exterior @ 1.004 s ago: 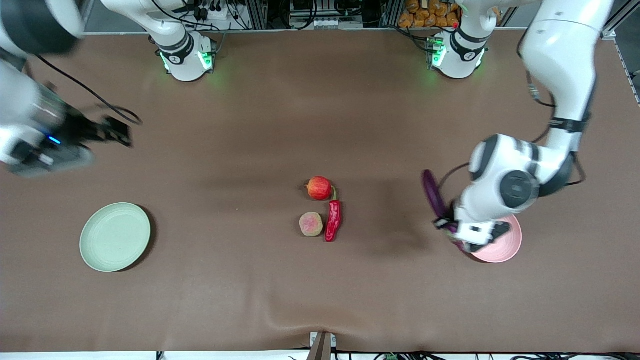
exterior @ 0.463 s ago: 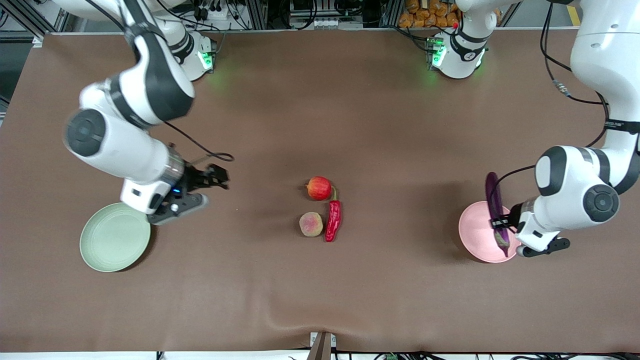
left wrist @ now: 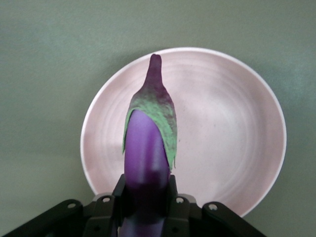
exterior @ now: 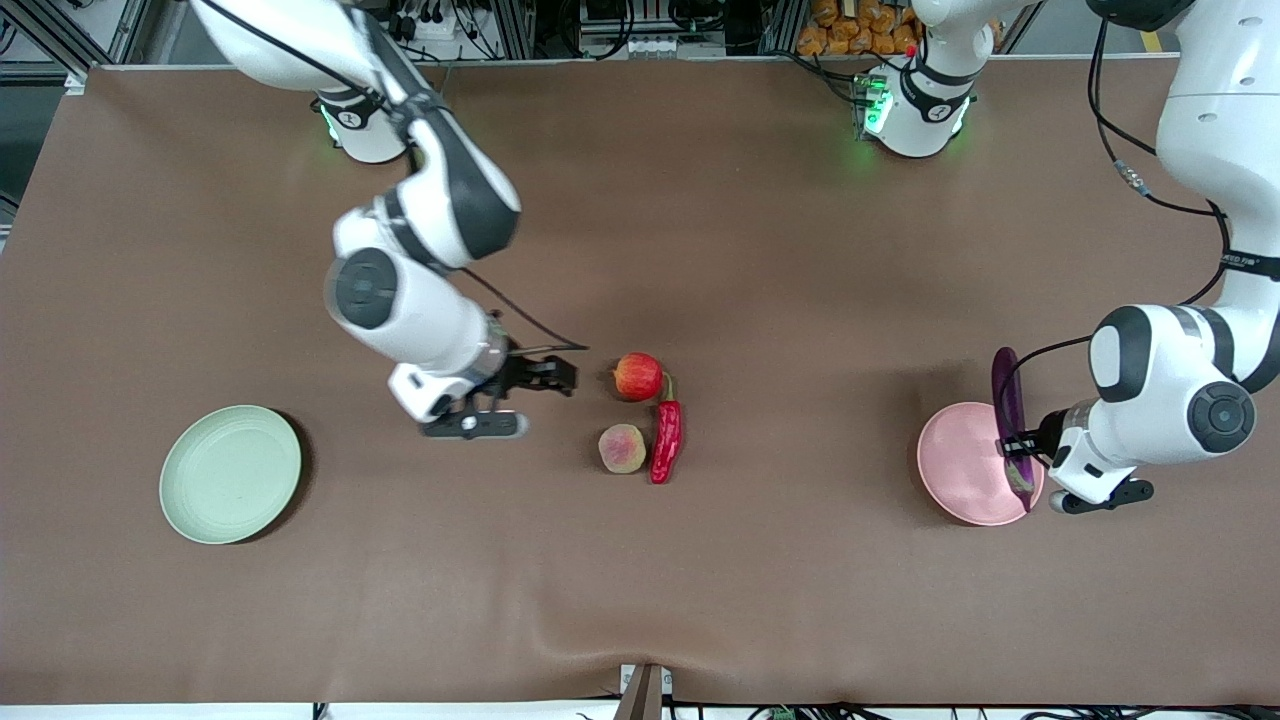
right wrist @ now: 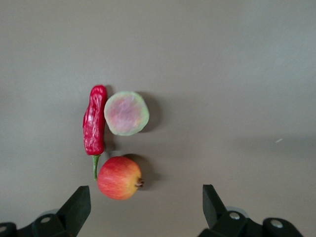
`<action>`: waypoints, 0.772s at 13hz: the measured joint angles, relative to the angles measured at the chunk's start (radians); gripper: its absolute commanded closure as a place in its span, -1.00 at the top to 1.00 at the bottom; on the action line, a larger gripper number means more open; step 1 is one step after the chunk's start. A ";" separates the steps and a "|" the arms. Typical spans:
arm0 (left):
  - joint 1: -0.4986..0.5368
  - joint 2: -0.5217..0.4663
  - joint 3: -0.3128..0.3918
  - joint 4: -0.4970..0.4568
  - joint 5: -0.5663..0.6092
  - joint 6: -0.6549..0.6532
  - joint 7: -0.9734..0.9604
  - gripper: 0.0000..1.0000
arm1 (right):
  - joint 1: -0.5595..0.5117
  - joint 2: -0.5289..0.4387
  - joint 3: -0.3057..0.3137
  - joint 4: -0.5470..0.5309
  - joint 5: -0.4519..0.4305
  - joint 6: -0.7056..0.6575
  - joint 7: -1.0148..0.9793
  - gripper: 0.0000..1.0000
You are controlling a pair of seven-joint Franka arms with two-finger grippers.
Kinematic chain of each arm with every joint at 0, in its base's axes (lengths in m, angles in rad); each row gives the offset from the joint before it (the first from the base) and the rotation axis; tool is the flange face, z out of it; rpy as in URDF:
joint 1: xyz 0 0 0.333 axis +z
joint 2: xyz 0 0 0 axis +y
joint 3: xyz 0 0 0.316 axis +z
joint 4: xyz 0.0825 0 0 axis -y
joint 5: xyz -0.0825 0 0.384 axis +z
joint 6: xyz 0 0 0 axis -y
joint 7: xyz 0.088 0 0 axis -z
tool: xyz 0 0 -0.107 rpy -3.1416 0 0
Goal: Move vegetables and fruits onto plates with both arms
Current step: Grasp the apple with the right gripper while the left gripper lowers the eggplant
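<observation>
Holding the eggplant over the pink plate

I take the red apple [exterior: 638, 376] as my landmark. It sits near the middle of the brown table [exterior: 640, 590]. I see lots of bare table around it, toward the front camera and toward the arm bases too. The table edges are well away from the apple.

The red chili pepper [exterior: 666, 438] lies just beside the apple, a bit nearer to the front camera, with its green stem end next to the apple. The peach [exterior: 622, 448] sits right beside the chili, also nearer to the camera than the apple.

My right gripper [exterior: 556, 376] is up in the air just beside the apple, toward the right arm's end of the table. Its two fingers [right wrist: 74, 210] are spread wide and hold nothing. In the right wrist view the apple shows between the two fingers, close to one of them.

The green plate [exterior: 230, 474] is well apart from the apple, toward the right arm's end. It has nothing on it.

The pink plate [exterior: 950, 470] is well apart from the apple, toward the left arm's end. My left gripper [exterior: 1022, 443] is squeezed tight around the purple eggplant [exterior: 1008, 400] and holds it over that plate. In the left wrist view the eggplant's green cap and stem [left wrist: 155, 94] point away from the fingers.
</observation>
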 measured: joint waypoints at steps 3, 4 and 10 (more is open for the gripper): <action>-0.001 0.017 -0.002 0.010 0.000 0.028 0.000 -1.00 | 0.062 0.087 -0.001 0.000 0.000 0.083 0.114 1.00; 0.000 0.019 -0.002 0.014 0.000 0.028 0.000 -1.00 | 0.074 0.110 -0.001 0.001 0.001 0.115 0.148 1.00; 0.000 0.038 -0.002 0.021 0.000 0.039 -0.002 1.00 | 0.160 0.176 -0.001 0.003 0.001 0.169 0.341 1.00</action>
